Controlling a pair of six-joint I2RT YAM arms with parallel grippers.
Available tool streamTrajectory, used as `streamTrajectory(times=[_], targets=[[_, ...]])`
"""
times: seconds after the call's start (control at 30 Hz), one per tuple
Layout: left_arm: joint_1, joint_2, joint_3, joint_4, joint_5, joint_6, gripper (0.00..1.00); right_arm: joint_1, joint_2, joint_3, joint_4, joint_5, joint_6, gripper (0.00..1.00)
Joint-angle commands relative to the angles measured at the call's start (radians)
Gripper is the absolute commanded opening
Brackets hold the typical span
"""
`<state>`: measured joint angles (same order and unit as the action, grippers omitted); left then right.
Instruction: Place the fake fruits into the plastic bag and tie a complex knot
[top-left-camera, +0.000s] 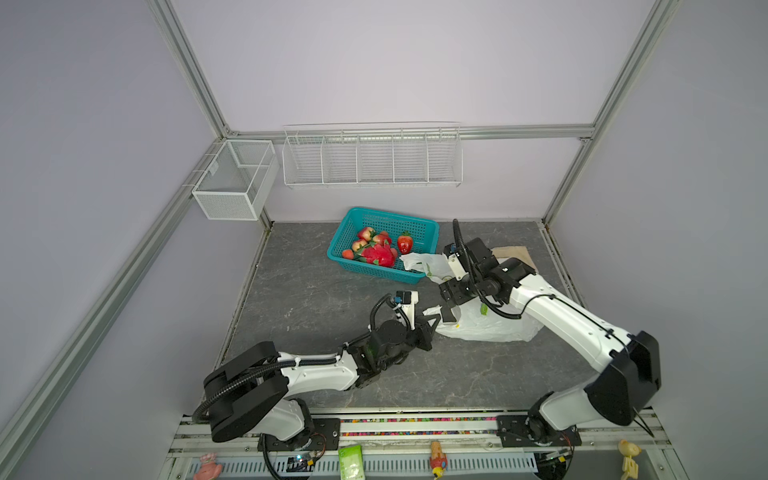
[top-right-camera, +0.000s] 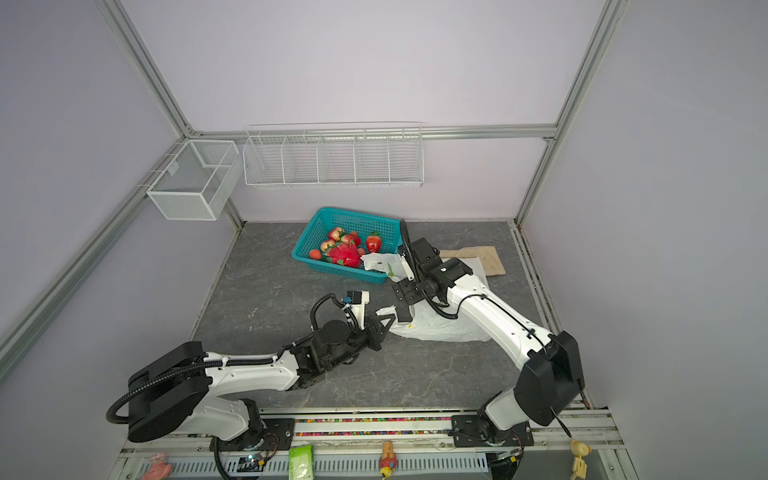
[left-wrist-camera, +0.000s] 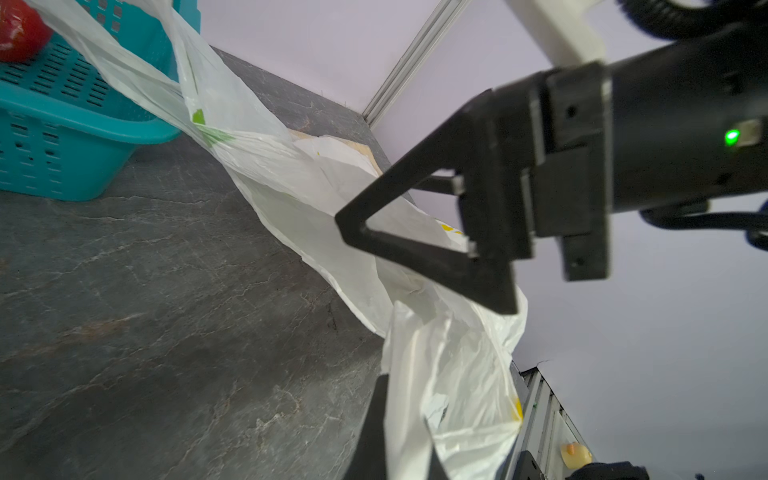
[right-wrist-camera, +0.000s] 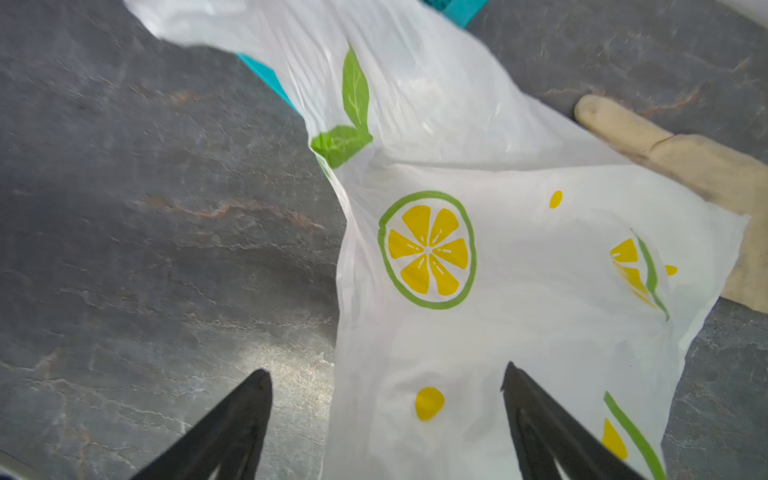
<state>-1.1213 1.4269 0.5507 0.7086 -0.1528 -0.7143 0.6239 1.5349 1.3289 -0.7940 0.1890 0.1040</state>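
Observation:
The plastic bag (top-left-camera: 486, 326) (top-right-camera: 440, 328) lies crumpled on the dark table, white with lemon slices and green leaves (right-wrist-camera: 498, 270). One handle loop (top-left-camera: 419, 264) drapes over the basket's near corner. My left gripper (top-left-camera: 434, 318) (left-wrist-camera: 409, 399) is shut on the bag's other handle, which bunches between its fingers. My right gripper (top-left-camera: 451, 309) (right-wrist-camera: 386, 372) hangs open just above the bag's edge, with nothing between its fingers. The fake fruits (top-left-camera: 376, 249) (top-right-camera: 343, 249), strawberries, apple-like balls and a larger red piece, sit in the teal basket.
The teal lattice basket (top-left-camera: 390, 218) (top-right-camera: 357, 218) stands at the back of the table. A beige glove (top-left-camera: 515, 253) (right-wrist-camera: 685, 158) lies partly under the bag at the back right. White wire racks (top-left-camera: 372, 156) hang on the back wall.

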Motion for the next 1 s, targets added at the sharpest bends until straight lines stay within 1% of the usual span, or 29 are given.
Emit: streamTrajectory(times=[0.0, 0.1, 0.13, 0.17, 0.23, 0.27, 0.33, 0.37, 0.4, 0.43, 0.53, 0.57, 0.63, 0.67, 0.73, 0.8, 0.87, 0.9, 0.97], targets=[[-0.009, -0.009, -0.008, 0.002, -0.005, -0.006, 0.0, 0.015, 0.062, 0.033, -0.041, 0.079, 0.03, 0.82], [-0.015, 0.002, -0.003, -0.003, 0.002, 0.018, 0.0, 0.017, 0.083, 0.056, -0.066, 0.142, 0.006, 0.4], [-0.018, 0.007, -0.001, 0.0, 0.014, 0.046, 0.0, 0.016, 0.068, 0.056, -0.071, 0.164, -0.011, 0.31], [-0.021, 0.01, 0.001, 0.002, 0.032, 0.074, 0.06, 0.012, 0.045, 0.054, -0.071, 0.174, -0.025, 0.24], [-0.021, -0.003, -0.005, -0.001, 0.081, 0.141, 0.34, -0.018, -0.026, 0.03, -0.07, 0.16, -0.056, 0.17], [-0.021, -0.021, -0.015, 0.001, 0.095, 0.169, 0.43, -0.037, -0.063, 0.015, -0.067, 0.132, -0.066, 0.16], [-0.021, -0.095, -0.052, 0.008, 0.118, 0.232, 0.63, -0.113, -0.154, -0.032, -0.041, 0.019, -0.081, 0.13], [-0.02, -0.134, -0.068, 0.002, 0.13, 0.256, 0.76, -0.154, -0.192, -0.055, -0.02, -0.044, -0.081, 0.12], [-0.02, -0.19, -0.082, -0.019, 0.146, 0.286, 0.92, -0.195, -0.236, -0.082, 0.01, -0.128, -0.079, 0.12], [-0.02, -0.246, -0.087, -0.059, 0.161, 0.31, 1.0, -0.236, -0.273, -0.108, 0.041, -0.193, -0.074, 0.11], [-0.002, -0.391, -0.059, -0.236, 0.154, 0.307, 0.99, -0.308, -0.35, -0.15, 0.11, -0.324, -0.054, 0.06], [0.012, -0.413, -0.049, -0.27, 0.15, 0.291, 0.99, -0.323, -0.364, -0.158, 0.13, -0.358, -0.04, 0.06], [0.065, -0.439, -0.04, -0.291, 0.136, 0.184, 1.0, -0.353, -0.388, -0.177, 0.179, -0.414, 0.028, 0.06], [0.082, -0.435, -0.036, -0.289, 0.12, 0.114, 0.99, -0.364, -0.394, -0.185, 0.199, -0.434, 0.069, 0.06], [0.089, -0.404, -0.011, -0.309, 0.065, -0.015, 0.96, -0.375, -0.405, -0.207, 0.256, -0.482, 0.185, 0.06], [0.088, -0.352, 0.009, -0.286, 0.059, -0.077, 0.95, -0.374, -0.423, -0.243, 0.33, -0.506, 0.299, 0.06], [0.087, -0.293, 0.036, -0.254, 0.056, -0.136, 0.95, -0.373, -0.449, -0.289, 0.406, -0.498, 0.4, 0.06], [0.087, -0.261, 0.05, -0.24, 0.054, -0.159, 0.95, -0.374, -0.464, -0.314, 0.446, -0.495, 0.442, 0.06], [0.087, -0.205, 0.093, -0.242, 0.044, -0.185, 0.95, -0.373, -0.478, -0.338, 0.487, -0.483, 0.487, 0.06]])
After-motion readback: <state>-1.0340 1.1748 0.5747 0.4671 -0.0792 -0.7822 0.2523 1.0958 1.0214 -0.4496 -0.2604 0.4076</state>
